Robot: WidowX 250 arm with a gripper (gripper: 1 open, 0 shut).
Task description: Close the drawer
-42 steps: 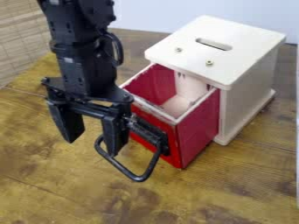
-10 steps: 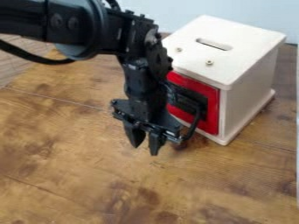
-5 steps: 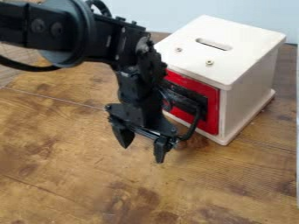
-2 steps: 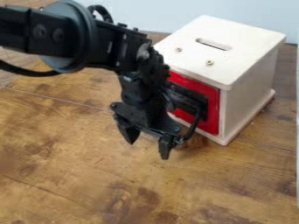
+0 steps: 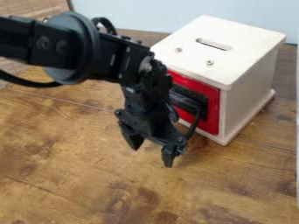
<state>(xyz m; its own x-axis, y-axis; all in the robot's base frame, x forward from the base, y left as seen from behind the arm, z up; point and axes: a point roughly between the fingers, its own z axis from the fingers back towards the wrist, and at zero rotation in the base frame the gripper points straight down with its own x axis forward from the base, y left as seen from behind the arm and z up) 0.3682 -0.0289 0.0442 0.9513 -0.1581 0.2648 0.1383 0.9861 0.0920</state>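
The red drawer (image 5: 197, 101) sits pushed into the cream-white cabinet (image 5: 228, 66), with only its red front, black plate and black loop handle (image 5: 198, 107) showing. My black gripper (image 5: 149, 146) hangs open just in front of the drawer and slightly to its left, fingers pointing down at the wooden table (image 5: 70, 175). One fingertip (image 5: 170, 158) is near the table under the handle, the other fingertip (image 5: 128, 138) further left. Nothing is between the fingers. My arm hides the drawer's left part.
The cabinet has a slot (image 5: 214, 43) on its top and stands at the back right of the table. A woven light surface (image 5: 24, 9) lies at the far left corner. Bare wood stretches in front and to the left.
Over the whole span the drawer went from pulled out to pushed in. In the last second my gripper has stayed open in front of the drawer, only sinking slightly.
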